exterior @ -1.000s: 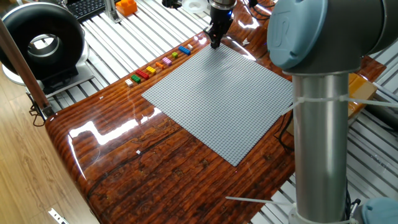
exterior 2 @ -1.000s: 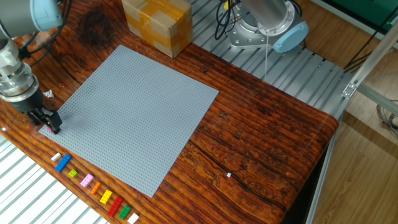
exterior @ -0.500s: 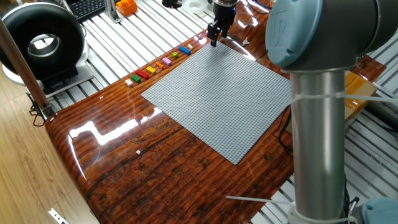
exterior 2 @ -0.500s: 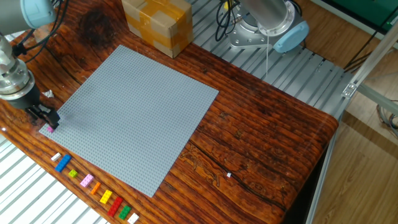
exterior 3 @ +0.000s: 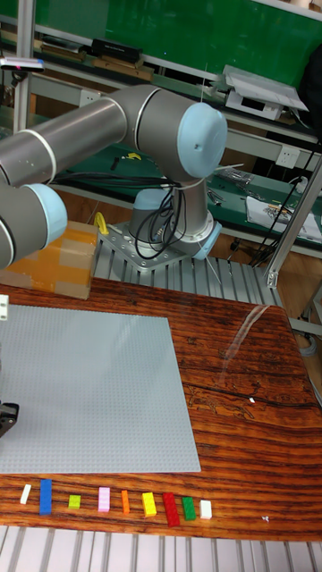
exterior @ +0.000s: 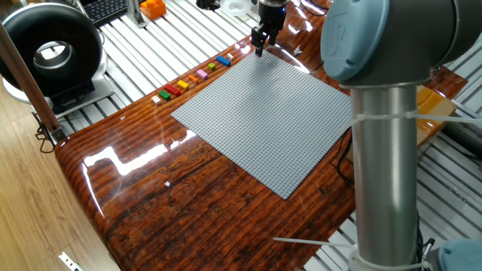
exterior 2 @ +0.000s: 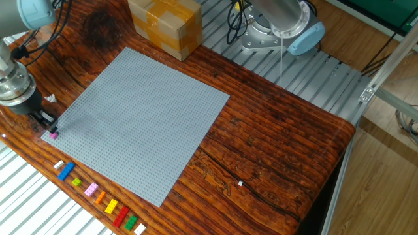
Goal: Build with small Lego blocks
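A large flat grey studded baseplate (exterior 2: 140, 117) lies on a glossy reddish-brown wooden tabletop (exterior 2: 274, 163), and a taped tan cardboard box (exterior 2: 164, 25) stands just beyond the plate's far edge. A round black ring-shaped device (exterior: 49, 53) sits on the ribbed metal surface (exterior: 162, 45) beside the table, with a chunky orange object (exterior: 153, 8) farther back.

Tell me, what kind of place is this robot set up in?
Most likely a robotics lab or workshop. The robot arm is bolted to a ribbed metal bench beside a wooden table, with green shelving and cables behind. On the table lie a grey baseplate and a row of small Lego blocks.
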You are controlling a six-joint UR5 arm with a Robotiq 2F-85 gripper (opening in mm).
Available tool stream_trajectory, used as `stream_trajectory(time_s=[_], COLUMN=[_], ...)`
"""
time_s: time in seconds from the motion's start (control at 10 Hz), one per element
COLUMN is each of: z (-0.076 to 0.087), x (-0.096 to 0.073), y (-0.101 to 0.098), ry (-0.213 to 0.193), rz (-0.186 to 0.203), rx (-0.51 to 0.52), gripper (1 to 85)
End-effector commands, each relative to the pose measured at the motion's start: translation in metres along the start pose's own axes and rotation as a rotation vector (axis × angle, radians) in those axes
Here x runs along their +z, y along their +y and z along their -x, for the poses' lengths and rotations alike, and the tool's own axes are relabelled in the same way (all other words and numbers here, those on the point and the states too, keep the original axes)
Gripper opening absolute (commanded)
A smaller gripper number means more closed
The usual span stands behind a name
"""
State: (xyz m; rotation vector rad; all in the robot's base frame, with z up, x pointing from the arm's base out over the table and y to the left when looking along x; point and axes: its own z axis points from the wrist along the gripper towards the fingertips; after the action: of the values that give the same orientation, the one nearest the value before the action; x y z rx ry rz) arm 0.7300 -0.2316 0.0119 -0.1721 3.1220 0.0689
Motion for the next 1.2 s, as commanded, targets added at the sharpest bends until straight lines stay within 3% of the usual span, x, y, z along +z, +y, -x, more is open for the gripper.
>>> stream_trajectory(time_s=[0.0, 1.1], z=[0.003, 0.0042], x=[0.0005, -0.0073], y=[0.0021, 0.0061], ry=[-0.007, 0.013], rz=[0.0, -0.026], rx=[0.036, 0.079], gripper=[24.7, 16.7])
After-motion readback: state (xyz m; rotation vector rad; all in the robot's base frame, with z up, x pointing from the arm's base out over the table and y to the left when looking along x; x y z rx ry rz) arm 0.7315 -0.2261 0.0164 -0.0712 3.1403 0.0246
